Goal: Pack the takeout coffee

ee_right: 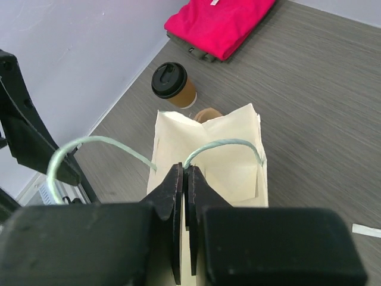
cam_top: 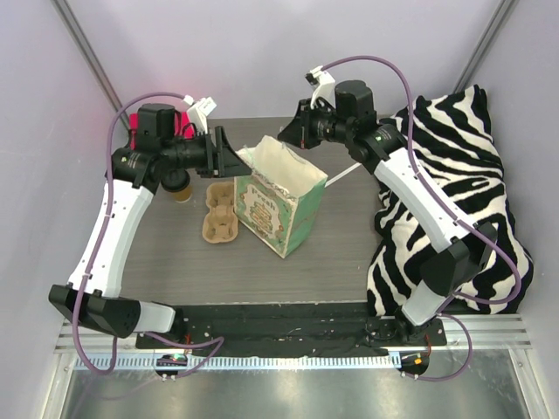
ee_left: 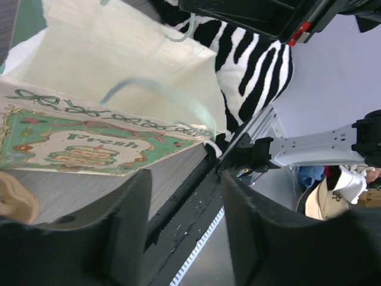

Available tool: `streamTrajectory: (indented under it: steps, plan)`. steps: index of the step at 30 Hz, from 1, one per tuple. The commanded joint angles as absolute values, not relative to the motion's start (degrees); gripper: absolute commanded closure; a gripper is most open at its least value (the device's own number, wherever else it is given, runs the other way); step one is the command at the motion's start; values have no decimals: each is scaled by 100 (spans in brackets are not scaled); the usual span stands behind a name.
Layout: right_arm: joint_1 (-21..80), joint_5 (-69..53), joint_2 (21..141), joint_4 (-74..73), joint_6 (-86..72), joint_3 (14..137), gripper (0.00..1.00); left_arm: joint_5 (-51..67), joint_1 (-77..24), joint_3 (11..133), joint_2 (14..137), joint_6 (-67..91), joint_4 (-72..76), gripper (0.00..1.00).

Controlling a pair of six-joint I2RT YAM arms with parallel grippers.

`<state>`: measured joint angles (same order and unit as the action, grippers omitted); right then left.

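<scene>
Takeout coffee (ee_right: 172, 86) sits lidded, left of the paper bag (ee_right: 226, 149). Bag-opening step: right gripper (ee_right: 186, 170) pinches the handle, left gripper (ee_left: 184, 179) spread, needs the opposite handle.

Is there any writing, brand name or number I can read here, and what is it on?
"Fresh": printed on the green decorated side of the paper bag, seen from the left wrist camera.
The same print in the top view: small but readable.
Coffee cup and its lid: no writing visible.
Nothing else is readable.
</scene>
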<state>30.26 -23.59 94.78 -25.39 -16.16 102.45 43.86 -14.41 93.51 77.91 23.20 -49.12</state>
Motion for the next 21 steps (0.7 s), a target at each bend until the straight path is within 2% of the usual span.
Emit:
streamTrajectory:
  steps: [1,6,13,18,21]
  plan:
    - [3059,-2162,9220,-2417,-1477,10521,99,4834,-1459,9221,7515,2504,-4299,41]
    - [3050,-2188,9193,-2408,-1538,10485,99,4834,-1468,8719,7286,3118,-3675,36]
    - [3059,-2136,9071,-2408,-1617,10503,99,4641,-1538,8956,7523,3427,-3402,35]
    - [3059,-2171,8904,-2391,-1652,10337,99,4658,-1547,8991,7655,3647,-3296,45]
    - [3050,-2110,8719,-2391,-1661,10170,99,4641,-1538,8947,7655,3621,-3313,58]
